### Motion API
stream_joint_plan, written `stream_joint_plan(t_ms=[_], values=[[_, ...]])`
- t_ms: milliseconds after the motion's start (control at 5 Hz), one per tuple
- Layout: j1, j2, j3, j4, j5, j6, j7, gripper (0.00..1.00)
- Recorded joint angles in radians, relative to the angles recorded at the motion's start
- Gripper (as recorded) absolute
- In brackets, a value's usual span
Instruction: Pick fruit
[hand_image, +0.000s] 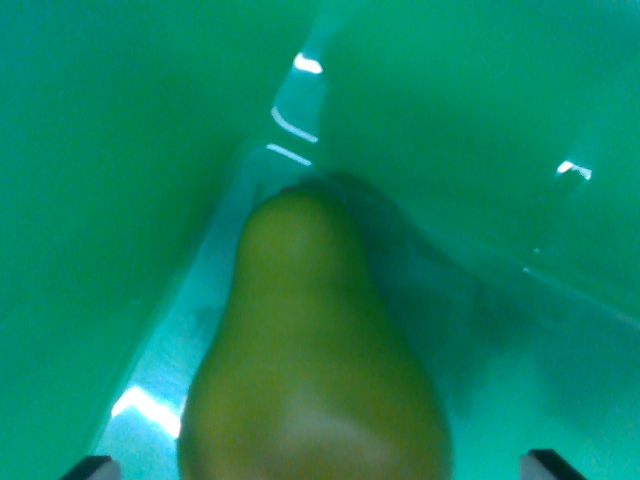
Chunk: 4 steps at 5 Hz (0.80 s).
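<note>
Wrist view was blurred; the smooth olive-green pear (310, 350), its base cut off, lay inside a glossy green bin (120, 200). Gripper (320, 466) fingertips stood wide apart, holding nothing.

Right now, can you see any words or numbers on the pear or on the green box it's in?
None. The pear has no sticker, label or print on the side that shows. The green bin around it carries no words or numbers, only bright glints of light. The hand's two dark fingertips at the bottom corners bear no marking either.
</note>
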Motion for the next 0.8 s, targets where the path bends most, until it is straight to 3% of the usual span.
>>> stream_joint_plan(t_ms=[200, 800], values=[[0.0024, 0.006, 0.002, -0.015, -0.0002, -0.022, -0.009, 0.0], [0.0042, 0.011, 0.004, -0.027, -0.0003, -0.039, -0.015, 0.0]])
